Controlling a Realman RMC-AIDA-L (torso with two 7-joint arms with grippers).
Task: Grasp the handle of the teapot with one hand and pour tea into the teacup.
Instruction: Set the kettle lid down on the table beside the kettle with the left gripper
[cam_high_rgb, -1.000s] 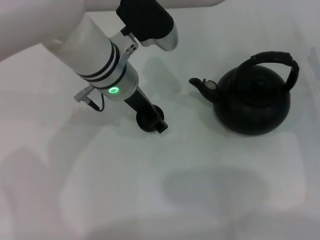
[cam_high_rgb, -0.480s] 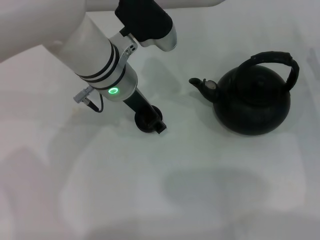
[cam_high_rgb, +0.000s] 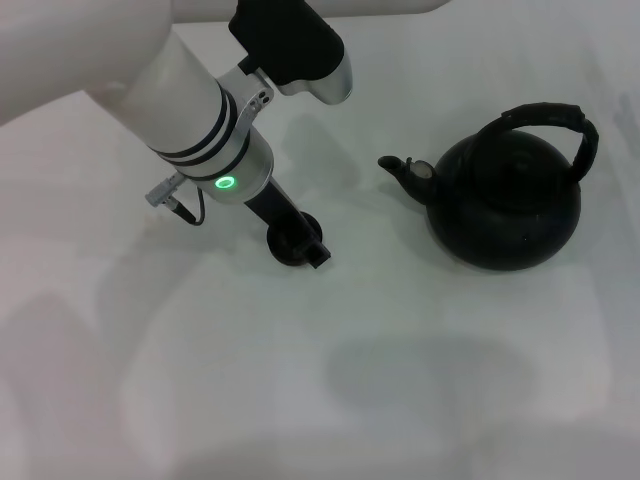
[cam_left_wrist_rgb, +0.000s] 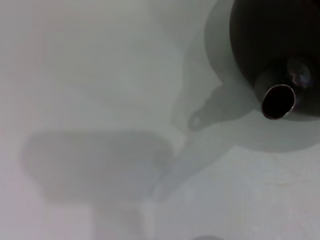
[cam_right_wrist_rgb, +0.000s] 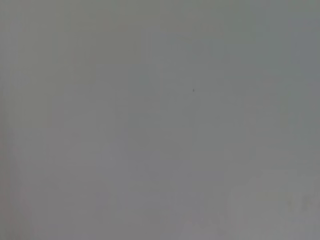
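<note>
Left gripper (cam_high_rgb: 297, 243) sits left of centre at the teacup (cam_high_rgb: 290, 240); it is gripping the cup. Teapot (cam_high_rgb: 505, 200) stands at right, spout (cam_high_rgb: 400, 170) facing the cup, well apart. It looks heavy and rigid; take the handle (cam_high_rgb: 560, 120) at its arch. Right gripper unseen.

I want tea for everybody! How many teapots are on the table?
1. The black teapot stands on the table's right side, spout toward the left gripper. The left gripper hides part of the teacup.
</note>
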